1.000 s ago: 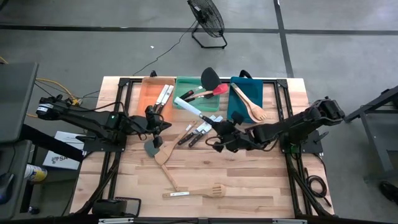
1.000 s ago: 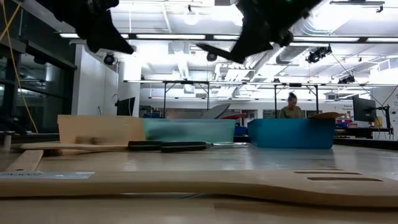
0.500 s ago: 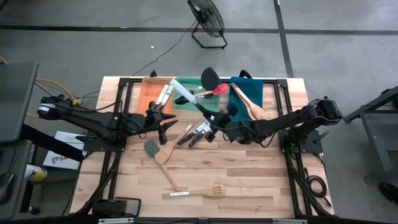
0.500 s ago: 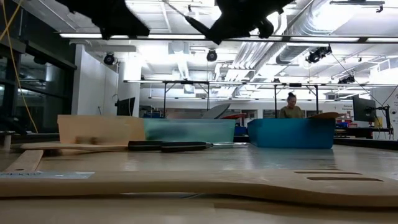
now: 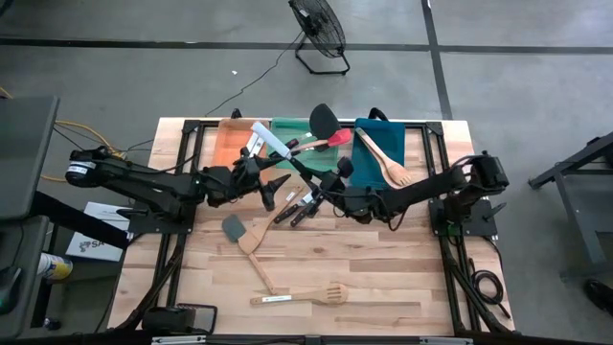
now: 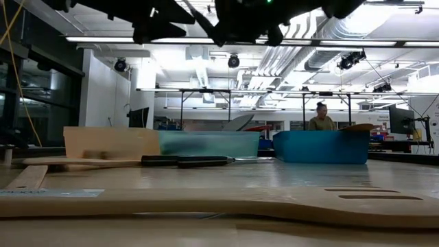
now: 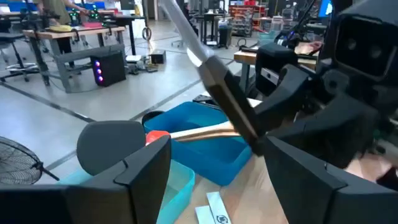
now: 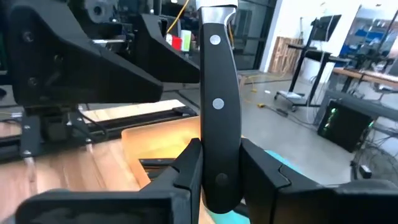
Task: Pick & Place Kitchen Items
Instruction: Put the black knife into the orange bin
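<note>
One knife [image 8: 216, 106], black-handled, clenched in my right tool [image 5: 330, 189]; left tool [image 5: 271, 184] beside it, released. I'd close the left tool on the knife, then open the right.

Desk [image 5: 383, 268]: pale wood planking, on a grey floor [image 5: 115, 57]. At the far edge, left to right, stand an orange tray [image 5: 228, 146], a green tray [image 5: 287, 129] and a blue tray [image 5: 378, 158]; a red spatula [image 5: 337, 138] with a pale handle lies across the green one. The knife [image 8: 216, 112] has a black handle with silver rivets and a steel blade; both arms are dark.
</note>
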